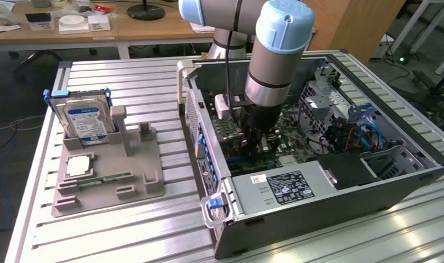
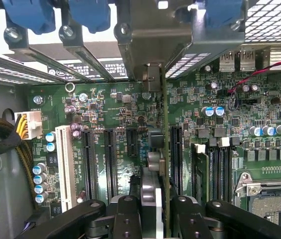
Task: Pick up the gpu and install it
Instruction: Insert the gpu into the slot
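The gpu point(image 2: 163, 149) shows edge-on in the wrist view as a thin card standing upright over the green motherboard point(image 2: 120, 114). Its silvery bracket point(image 2: 153, 74) reaches the rear slot openings of the case. My gripper point(image 2: 155, 201) is shut on the card, with a black finger point(image 2: 125, 214) on either side. The card's edge runs close beside a long black expansion slot point(image 2: 176, 159); I cannot tell whether it is seated. In the exterior view the gripper point(image 1: 254, 141) is down inside the open computer case point(image 1: 317, 189), just above the board.
Blue latches point(image 2: 88, 12) and metal slot dividers line the case's rear wall. A memory stick point(image 2: 201, 169) and the CPU socket point(image 2: 275, 199) sit nearby. Outside, a grey fixture point(image 1: 134, 189) holds a hard drive point(image 1: 86, 118) and a green memory stick point(image 1: 105, 179).
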